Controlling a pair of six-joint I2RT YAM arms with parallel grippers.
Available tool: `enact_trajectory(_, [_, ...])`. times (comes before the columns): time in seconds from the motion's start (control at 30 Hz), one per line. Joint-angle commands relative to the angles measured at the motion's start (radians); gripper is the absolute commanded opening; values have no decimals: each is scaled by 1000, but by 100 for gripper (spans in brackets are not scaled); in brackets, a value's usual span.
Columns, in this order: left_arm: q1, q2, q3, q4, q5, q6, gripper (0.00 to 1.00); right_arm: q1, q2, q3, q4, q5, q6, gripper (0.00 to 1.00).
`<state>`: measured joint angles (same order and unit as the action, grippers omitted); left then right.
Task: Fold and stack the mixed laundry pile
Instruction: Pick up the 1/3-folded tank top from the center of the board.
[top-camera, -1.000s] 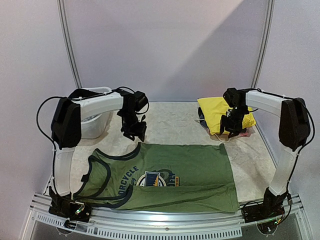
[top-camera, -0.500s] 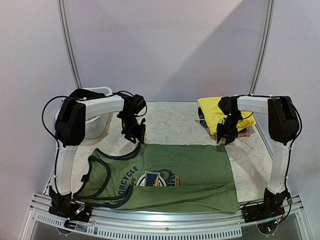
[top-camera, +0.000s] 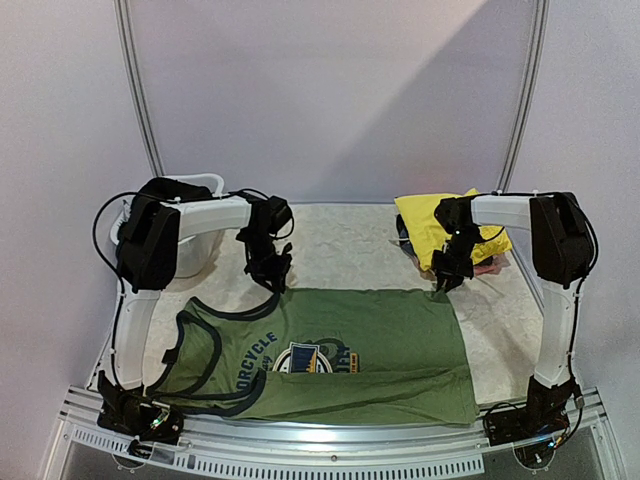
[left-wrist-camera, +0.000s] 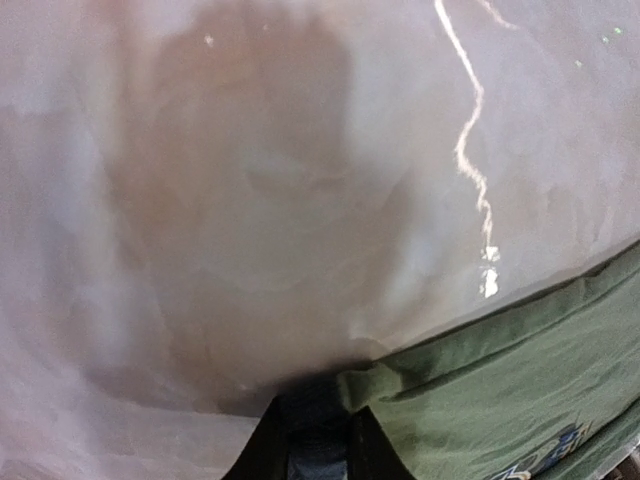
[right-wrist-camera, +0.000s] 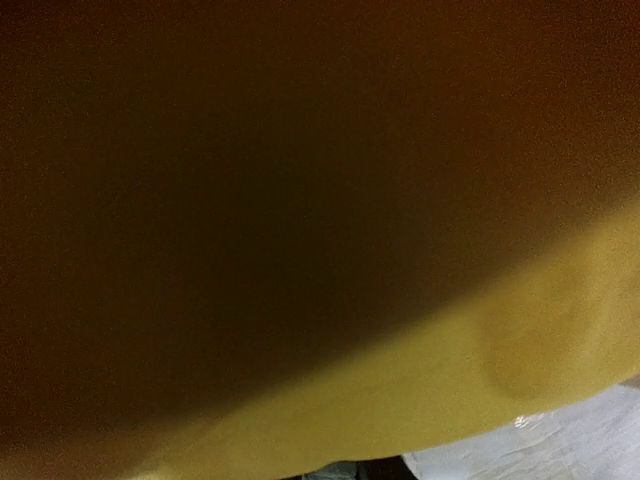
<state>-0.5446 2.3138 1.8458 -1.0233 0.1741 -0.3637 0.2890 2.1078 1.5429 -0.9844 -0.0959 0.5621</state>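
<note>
Shirt (top-camera: 340, 345) looks part-folded, unstacked; yellow garment (top-camera: 440, 225) sits folded beyond it. L gripper (top-camera: 275, 282), R gripper (top-camera: 441, 284) at its far corners (jaws: cannot tell).

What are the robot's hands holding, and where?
Left gripper seems to pinch the green shirt at its far edge. Right gripper sits at its far right corner; a grip cannot be told.

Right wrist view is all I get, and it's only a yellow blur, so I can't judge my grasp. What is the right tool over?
Observer: From above, the right tool is at the far right corner of the shirt, with the yellow garment just behind it.
Operator: And the left tool?
Observer: The left tool is at the shirt's far left corner, by the neckline.
Operator: Is the shirt flat?
Observer: No, part-folded, graphic up.
</note>
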Motion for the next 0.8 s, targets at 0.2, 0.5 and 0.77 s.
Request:
enact_trajectory(0.2, [11, 21, 18, 47, 42, 1, 0, -1, -31, 11, -50, 18, -3, 2])
enact_trajectory(0.5, [11, -21, 50, 45, 29, -15, 0, 0, -79, 49, -84, 42, -13, 0])
enact_trajectory(0.77, [12, 23, 163, -1, 11, -1, 0, -2, -37, 154, -115, 54, -37, 0])
